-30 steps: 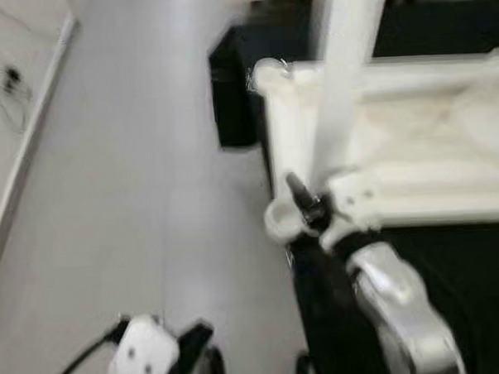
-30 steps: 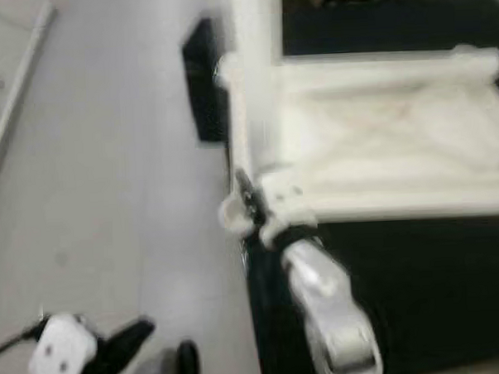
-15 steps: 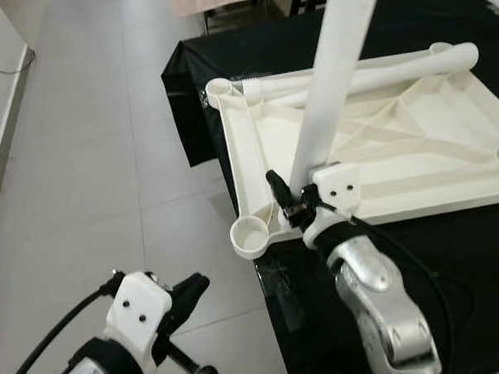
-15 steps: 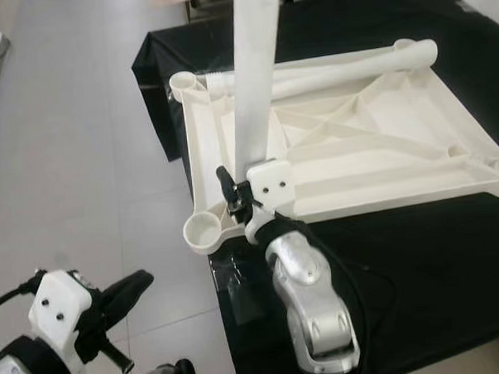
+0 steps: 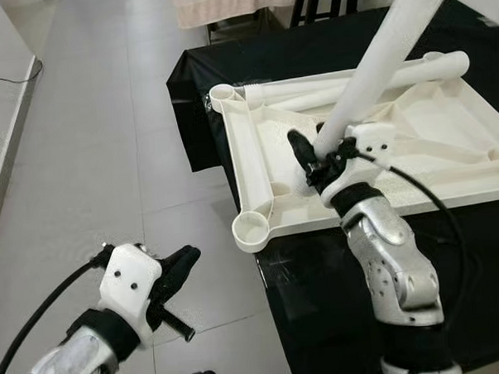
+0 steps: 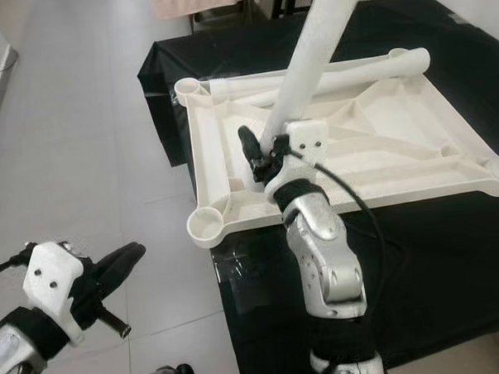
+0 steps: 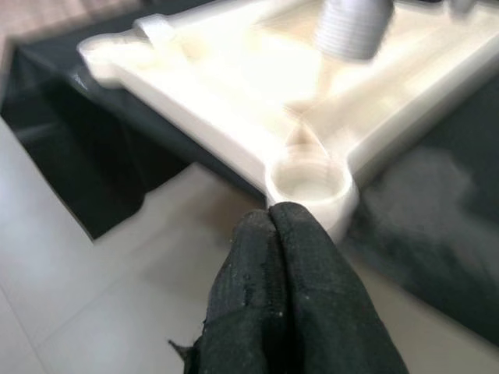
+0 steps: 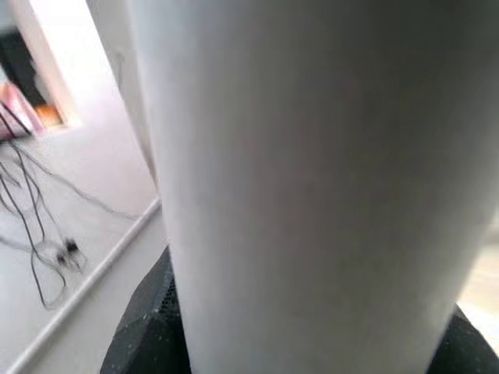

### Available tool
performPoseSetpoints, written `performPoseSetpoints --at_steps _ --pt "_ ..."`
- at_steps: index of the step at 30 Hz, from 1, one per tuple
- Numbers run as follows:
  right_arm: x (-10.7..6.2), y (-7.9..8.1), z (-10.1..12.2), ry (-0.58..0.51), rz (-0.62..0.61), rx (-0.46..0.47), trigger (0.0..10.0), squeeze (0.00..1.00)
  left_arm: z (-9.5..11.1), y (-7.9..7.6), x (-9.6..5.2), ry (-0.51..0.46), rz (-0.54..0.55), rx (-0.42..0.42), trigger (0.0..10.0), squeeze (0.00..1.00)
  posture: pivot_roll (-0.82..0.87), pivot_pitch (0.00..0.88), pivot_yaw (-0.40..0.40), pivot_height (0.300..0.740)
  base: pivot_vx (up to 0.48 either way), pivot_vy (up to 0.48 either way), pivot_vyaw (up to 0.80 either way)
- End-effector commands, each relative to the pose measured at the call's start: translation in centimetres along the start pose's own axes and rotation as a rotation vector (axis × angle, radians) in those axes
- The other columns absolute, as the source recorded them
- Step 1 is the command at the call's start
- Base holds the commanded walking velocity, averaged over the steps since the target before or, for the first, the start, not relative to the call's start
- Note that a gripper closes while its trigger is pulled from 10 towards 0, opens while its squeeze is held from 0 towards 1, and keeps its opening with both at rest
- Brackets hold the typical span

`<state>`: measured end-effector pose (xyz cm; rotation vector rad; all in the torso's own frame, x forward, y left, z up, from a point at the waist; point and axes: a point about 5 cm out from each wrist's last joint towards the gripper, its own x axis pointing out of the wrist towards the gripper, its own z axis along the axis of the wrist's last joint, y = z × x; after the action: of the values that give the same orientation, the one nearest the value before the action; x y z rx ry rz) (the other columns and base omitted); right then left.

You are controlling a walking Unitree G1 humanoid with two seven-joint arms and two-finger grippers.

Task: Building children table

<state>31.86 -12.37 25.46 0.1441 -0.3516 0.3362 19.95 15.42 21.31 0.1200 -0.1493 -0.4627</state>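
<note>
On our left, the left gripper (image 5: 174, 269) hangs over grey floor tiles (image 5: 91, 161), fingers pressed together on nothing; ahead of it lies the near corner socket (image 5: 253, 229) of the upturned white tabletop (image 5: 446, 137), resting on a black-draped surface (image 5: 310, 48); our right gripper (image 5: 314, 155) clamps the white leg (image 5: 377, 65), its long axis tilted up and rightward; the socket sits nearer-left of its lower end, we judge.

Both head eyes look forward and down from above on the same upturned white tabletop (image 5: 373, 161), the left wrist camera looks along its closed fingers (image 7: 288, 304) at a corner socket (image 7: 310, 185), and the right wrist camera sits hard against a white leg (image 8: 312, 179).
</note>
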Motion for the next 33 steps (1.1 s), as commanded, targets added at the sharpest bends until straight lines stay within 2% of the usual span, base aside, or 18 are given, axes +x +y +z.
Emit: performPoseSetpoints --at_steps 1,2,3,5,7,8,10,11,13,15,16,19,26,27,28,29,30,33 --pt "1.2 0.3 0.6 -0.041 0.053 -0.026 10.0 0.00 1.4 1.5 1.1 -0.071 0.059 -0.027 10.0 0.00 0.08 0.137 0.000 0.740 0.000 0.000 0.00" --pt "1.2 0.3 0.6 -0.041 0.053 -0.026 10.0 0.00 1.4 1.5 1.1 -0.071 0.059 -0.027 10.0 0.00 0.08 0.137 0.000 0.740 0.000 0.000 0.00" --pt "1.8 0.4 0.5 -0.029 0.059 -0.074 10.0 0.00 2.9 2.3 2.2 -0.146 0.069 -0.038 10.0 0.00 0.09 0.129 -0.005 0.740 0.000 0.000 0.00" --pt "2.1 0.4 0.4 -0.018 0.059 -0.107 10.0 0.00 3.8 2.7 2.9 -0.189 0.071 -0.046 10.0 0.00 0.09 0.129 -0.005 0.740 0.000 0.000 0.00" --pt "2.9 0.9 -0.2 0.041 0.089 -0.223 10.0 0.00 6.6 3.6 4.4 -0.309 0.050 -0.047 10.0 0.00 0.08 0.102 -0.010 0.740 0.000 0.000 0.00" --pt "2.9 0.9 -0.2 0.041 0.089 -0.223 10.0 0.00 6.6 3.6 4.4 -0.309 0.050 -0.047 10.0 0.00 0.08 0.102 -0.010 0.740 0.000 0.000 0.00" --pt "3.3 1.3 -1.0 0.093 0.125 -0.325 10.0 0.00 9.2 4.3 5.5 -0.410 0.014 -0.047 10.0 0.00 0.08 0.089 -0.013 0.740 0.000 0.000 0.00" --pt "3.3 1.3 -1.0 0.093 0.125 -0.325 10.0 0.00 9.2 4.3 5.5 -0.410 0.014 -0.047 10.0 0.00 0.08 0.089 -0.013 0.740 0.000 0.000 0.00" --pt "3.6 1.9 -2.1 0.160 0.174 -0.437 10.0 0.00 11.7 4.3 6.4 -0.504 -0.062 -0.065 10.0 0.00 0.07 0.070 -0.019 0.740 0.000 0.000 0.00" --pt "3.6 1.9 -2.1 0.160 0.174 -0.437 10.0 0.00 11.7 4.3 6.4 -0.504 -0.062 -0.065 10.0 0.00 0.07 0.070 -0.019 0.740 0.000 0.000 0.00" --pt "3.7 3.1 -2.6 0.174 0.228 -0.482 10.0 0.00 14.2 3.9 7.3 -0.588 -0.176 -0.076 10.0 1.00 0.07 0.043 -0.020 0.740 0.000 0.000 0.00" --pt "3.9 4.3 -2.5 0.150 0.270 -0.480 10.0 0.00 15.8 3.8 8.0 -0.628 -0.228 -0.068 10.0 1.00 0.06 0.034 -0.016 0.740 0.000 0.000 0.00" --pt "3.6 6.6 -2.7 0.112 0.389 -0.503 10.0 0.00 17.0 4.3 9.7 -0.654 -0.207 -0.053 10.0 1.00 0.05 0.019 -0.007 0.740 0.000 0.000 0.00" --pt "3.5 7.0 -2.9 0.114 0.407 -0.498 10.0 0.00 17.1 4.3 10.0 -0.662 -0.227 -0.077 10.0 0.53 0.05 0.013 -0.005 0.740 0.000 0.000 0.00" --pt "3.5 7.0 -2.9 0.114 0.407 -0.498 10.0 0.00 17.1 4.3 10.0 -0.662 -0.227 -0.077 10.0 0.53 0.05 0.013 -0.005 0.740 0.000 0.000 0.00" --pt "3.5 7.3 -3.0 0.118 0.414 -0.494 10.0 0.00 17.2 4.3 10.1 -0.667 -0.251 -0.090 10.0 0.84 0.04 0.012 -0.003 0.740 0.000 0.000 0.00" --pt "3.5 7.4 -3.2 0.122 0.413 -0.493 10.0 0.00 17.3 4.3 10.3 -0.667 -0.266 -0.098 10.0 1.00 0.04 0.010 -0.002 0.740 0.000 0.000 0.00" --pt "3.6 7.4 -3.3 0.126 0.409 -0.492 10.0 0.00 17.3 4.5 10.4 -0.660 -0.270 -0.104 10.0 1.00 0.04 0.009 -0.003 0.740 0.000 0.000 0.00"
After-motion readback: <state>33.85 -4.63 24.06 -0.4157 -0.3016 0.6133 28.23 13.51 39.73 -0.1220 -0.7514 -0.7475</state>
